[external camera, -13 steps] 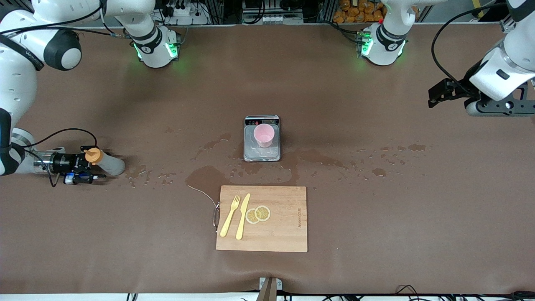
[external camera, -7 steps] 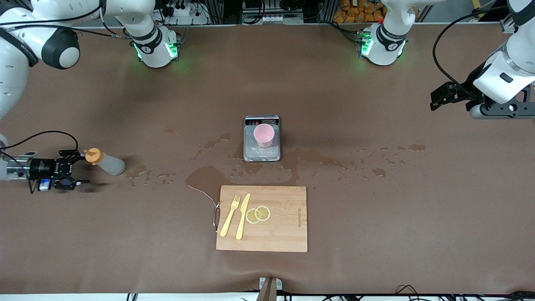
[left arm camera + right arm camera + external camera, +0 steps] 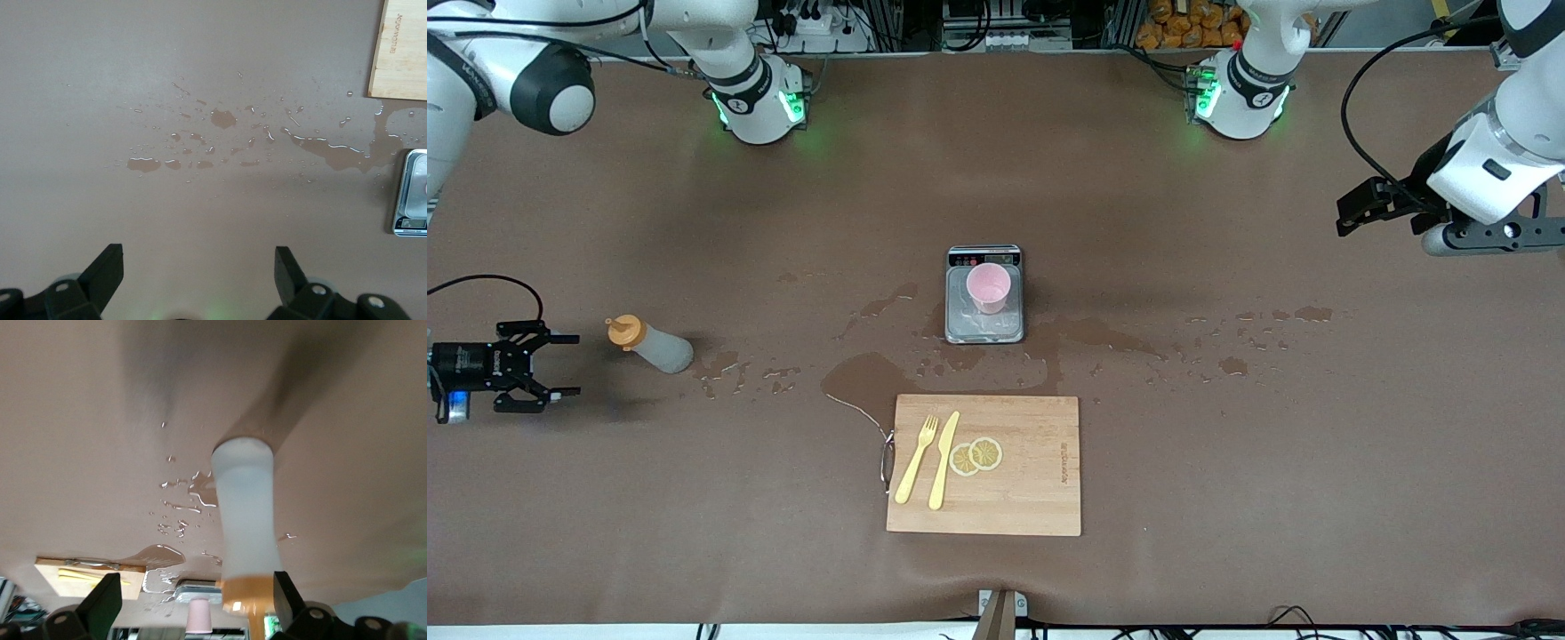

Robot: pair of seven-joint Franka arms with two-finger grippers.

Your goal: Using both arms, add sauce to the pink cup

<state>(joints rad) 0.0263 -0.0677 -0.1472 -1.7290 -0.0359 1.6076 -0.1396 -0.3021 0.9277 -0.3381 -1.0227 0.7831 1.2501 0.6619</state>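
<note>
Sauce bottle (image 3: 651,345) stands alone upright on the brown table (image 3: 1227,444), toward the right arm's end, its orange cap pointing up near the right gripper (image 3: 551,364), which a second ago stood around the cap and has since pulled clear, jaws wide apart and empty. The bottle has not moved in that time. High over the table's other end, the left gripper (image 3: 1352,206) has shifted only slightly and waits, jaws apart with nothing between them. At the table's middle the pink cup (image 3: 989,287) stands upright on the small scale (image 3: 984,327), unchanged. Nearer the front camera sits a wooden cutting board (image 3: 1032,498) carrying a yellow fork (image 3: 917,459), a knife (image 3: 943,459) and lemon slices (image 3: 976,455). Wet splashes (image 3: 871,373) darken the cloth between bottle and scale. With the bottle released and the right gripper drawing off, the pouring looks finished, though the cup's contents cannot be made out.
</note>
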